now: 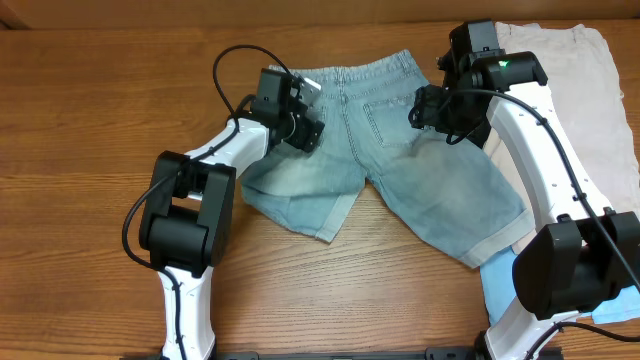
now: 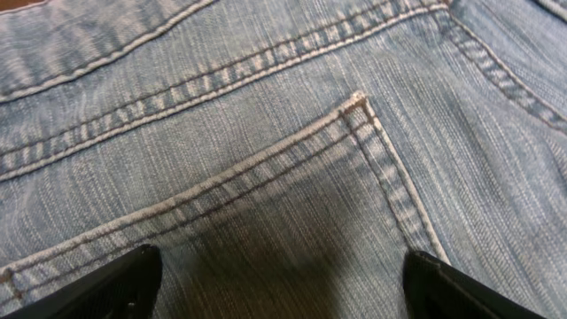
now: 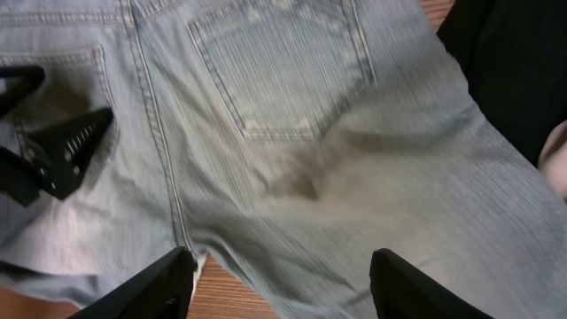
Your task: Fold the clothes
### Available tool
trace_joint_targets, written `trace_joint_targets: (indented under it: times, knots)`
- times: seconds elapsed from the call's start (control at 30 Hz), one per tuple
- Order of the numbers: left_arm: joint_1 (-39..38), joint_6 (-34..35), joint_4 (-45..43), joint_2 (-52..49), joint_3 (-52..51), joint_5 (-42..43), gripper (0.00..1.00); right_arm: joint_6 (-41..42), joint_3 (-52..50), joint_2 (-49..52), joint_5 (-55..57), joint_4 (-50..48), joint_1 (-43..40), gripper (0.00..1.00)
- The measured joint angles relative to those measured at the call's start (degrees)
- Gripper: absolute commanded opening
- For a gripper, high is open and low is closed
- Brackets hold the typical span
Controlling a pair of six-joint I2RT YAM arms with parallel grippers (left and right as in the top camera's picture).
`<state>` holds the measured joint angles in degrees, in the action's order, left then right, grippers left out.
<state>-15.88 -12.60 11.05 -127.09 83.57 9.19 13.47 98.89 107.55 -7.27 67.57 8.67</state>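
Observation:
The light-blue denim shorts (image 1: 400,175) lie flat on the wooden table, back pockets up, waistband at the far side. My left gripper (image 1: 308,130) is open and empty just above the left back pocket (image 2: 266,204), its fingers wide apart (image 2: 283,292). My right gripper (image 1: 427,108) is open and empty above the right leg, below the right back pocket (image 3: 275,71); its fingers (image 3: 279,283) are to the right of the crotch seam. The left gripper also shows in the right wrist view (image 3: 53,146). Beige shorts (image 1: 585,80) lie at the far right. A black garment (image 3: 509,62) lies beside the denim.
A sky-blue garment (image 1: 500,275) lies under the denim's right leg hem at the front right. Bare wooden table (image 1: 80,120) stretches to the left and front of the shorts. The right arm's base (image 1: 570,265) stands over the blue garment.

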Motion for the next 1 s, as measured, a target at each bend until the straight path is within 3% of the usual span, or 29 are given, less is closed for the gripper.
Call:
trace_joint_targets:
  times: [0.17,0.43,0.77,1.0]
  knots:
    - [2.8,3.8,4.0,-1.8,4.7,-0.5,0.93,0.1,0.0,0.0,-0.8,0.0,0.0,0.67]
    - [12.7,10.8,32.3,-6.7,23.5,-1.1,0.96,0.2,0.0,0.0,-7.9,0.0,2.7,0.64]
    - [14.3,13.7,57.4,-8.8,52.7,-1.9,1.00,4.8,0.0,0.4,-8.1,-3.4,23.2,0.63]
    - [16.4,14.3,66.2,-8.8,67.4,-1.7,1.00,13.3,0.0,8.1,-5.5,-3.5,31.3,0.61]
